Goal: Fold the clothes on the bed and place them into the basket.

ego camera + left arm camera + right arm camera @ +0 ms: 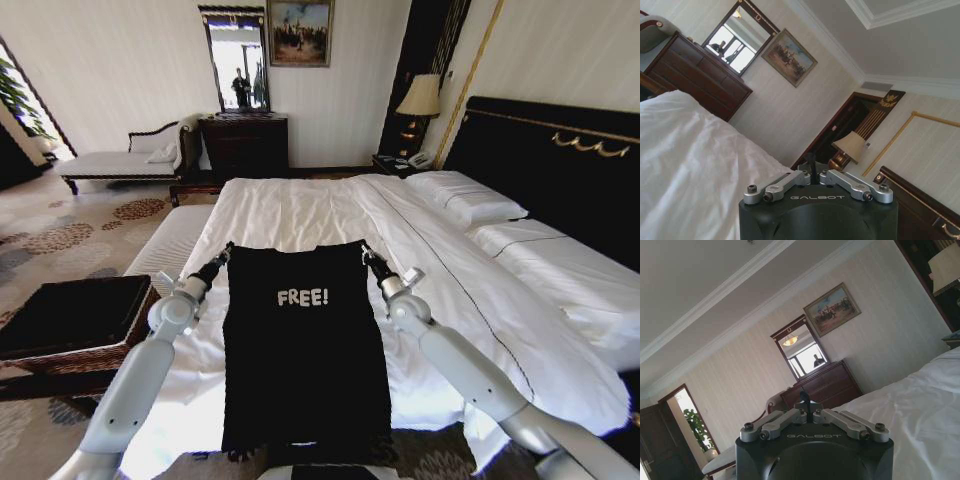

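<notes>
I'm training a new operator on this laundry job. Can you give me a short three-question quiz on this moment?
1. True or false: the T-shirt is already in the basket.
2. Which corners of the shirt do the left gripper and right gripper hold?
A. the top corners
B. the hem corners
C. none
3. Fill in: the basket stands on the robot's ____ side, beside the bed.

Key:
1. False; it hangs between the grippers over the bed.
2. A.
3. Left.

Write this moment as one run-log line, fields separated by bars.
left tool shut on T-shirt top corner | right tool shut on other corner | shirt lifted over bed | basket on robot's left
</notes>
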`<state>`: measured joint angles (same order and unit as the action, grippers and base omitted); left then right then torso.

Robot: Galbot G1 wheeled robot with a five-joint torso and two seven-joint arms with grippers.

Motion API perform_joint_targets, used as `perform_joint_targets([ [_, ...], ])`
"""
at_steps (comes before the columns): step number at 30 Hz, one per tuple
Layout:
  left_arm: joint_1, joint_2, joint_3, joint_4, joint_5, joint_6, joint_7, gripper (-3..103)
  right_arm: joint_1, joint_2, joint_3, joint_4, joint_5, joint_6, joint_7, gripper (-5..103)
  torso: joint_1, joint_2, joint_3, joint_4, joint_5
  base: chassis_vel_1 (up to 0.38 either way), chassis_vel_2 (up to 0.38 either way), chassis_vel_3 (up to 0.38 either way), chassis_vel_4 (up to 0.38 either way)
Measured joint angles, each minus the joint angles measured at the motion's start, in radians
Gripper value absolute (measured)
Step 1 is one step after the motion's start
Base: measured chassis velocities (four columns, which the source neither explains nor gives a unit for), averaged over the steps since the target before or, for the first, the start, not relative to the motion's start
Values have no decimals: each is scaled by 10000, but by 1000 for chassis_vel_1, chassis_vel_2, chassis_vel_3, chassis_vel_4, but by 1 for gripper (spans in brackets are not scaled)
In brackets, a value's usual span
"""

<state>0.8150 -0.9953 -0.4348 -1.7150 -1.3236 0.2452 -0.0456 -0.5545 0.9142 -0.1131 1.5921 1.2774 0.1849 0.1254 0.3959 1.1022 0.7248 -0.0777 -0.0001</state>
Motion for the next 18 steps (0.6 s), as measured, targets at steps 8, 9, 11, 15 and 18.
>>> perform_joint_targets([
  [8,-1746,223,120,557,-573,152,-337,3,2389,270,-727,-1069,567,-30,-80,1,3,0,1,-2,0,0,0,0,0],
  [9,-2017,243,156,735,-645,159,-347,3,2654,363,-762,-1276,571,-31,-133,1,4,0,1,-2,1,0,0,0,0],
  [11,-2234,260,200,899,-724,172,-367,3,2869,454,-770,-1462,579,-30,-170,1,4,0,2,1,-1,0,0,0,0],
  [15,-2587,505,480,1230,-904,198,-431,3,3051,639,-746,-1716,600,-27,-243,1,6,-1,1,-3,1,0,0,0,0],
  [18,-2211,589,513,1098,-796,198,-414,3,2623,568,-759,-1587,452,-6,-255,1,5,0,0,-2,0,0,0,0,0],
])
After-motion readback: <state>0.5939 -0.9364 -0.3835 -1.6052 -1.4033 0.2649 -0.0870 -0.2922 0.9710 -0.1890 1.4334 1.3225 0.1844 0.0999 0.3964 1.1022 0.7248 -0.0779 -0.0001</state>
